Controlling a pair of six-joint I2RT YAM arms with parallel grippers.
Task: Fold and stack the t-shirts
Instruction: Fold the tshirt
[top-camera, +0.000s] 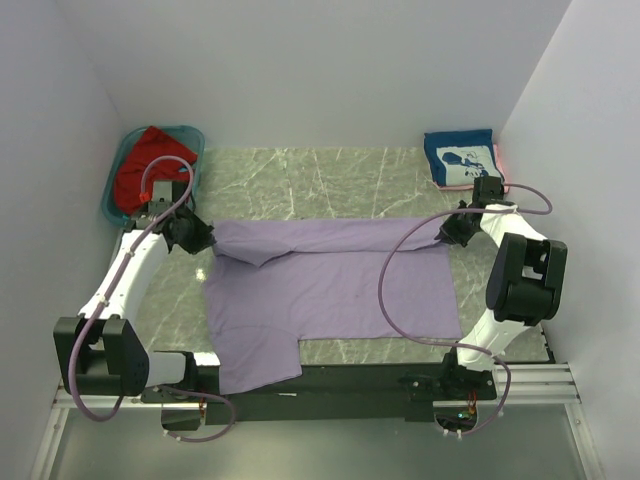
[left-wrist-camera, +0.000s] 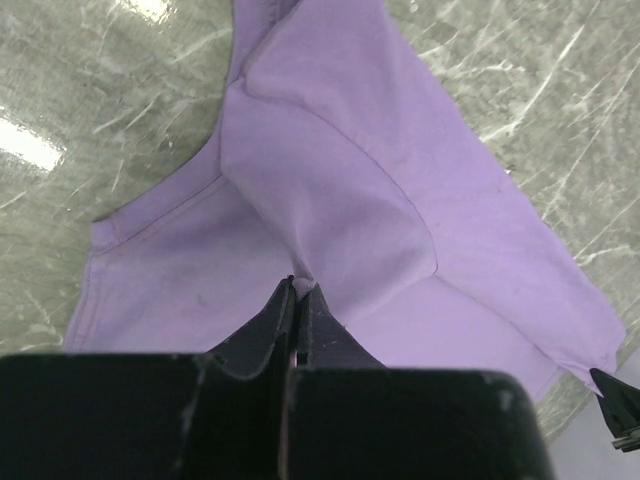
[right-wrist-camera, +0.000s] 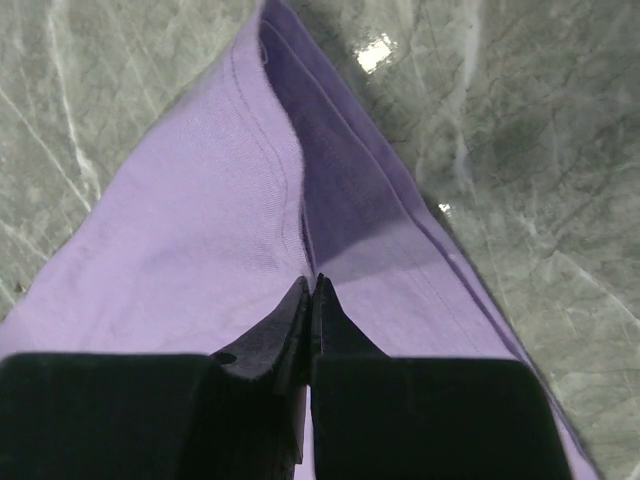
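A lavender t-shirt (top-camera: 330, 285) lies spread across the marble table, its far edge folded over toward the middle. My left gripper (top-camera: 203, 238) is shut on the shirt's far-left corner; the left wrist view shows a pinch of purple cloth (left-wrist-camera: 330, 200) between the closed jaws (left-wrist-camera: 300, 288). At the far-right corner my right gripper (top-camera: 447, 232) is shut on the shirt's edge (right-wrist-camera: 290, 190), the cloth held taut at the tips (right-wrist-camera: 311, 285). A red t-shirt (top-camera: 148, 170) sits bunched in the teal tub. A folded navy t-shirt with a white graphic (top-camera: 460, 158) rests at the back right on a pink one (top-camera: 499, 160).
The teal plastic tub (top-camera: 188, 131) stands at the back left corner. White walls close in the table on three sides. The shirt's near-left sleeve (top-camera: 255, 360) hangs over the black rail (top-camera: 340, 385) at the front edge. Purple cables loop from both arms.
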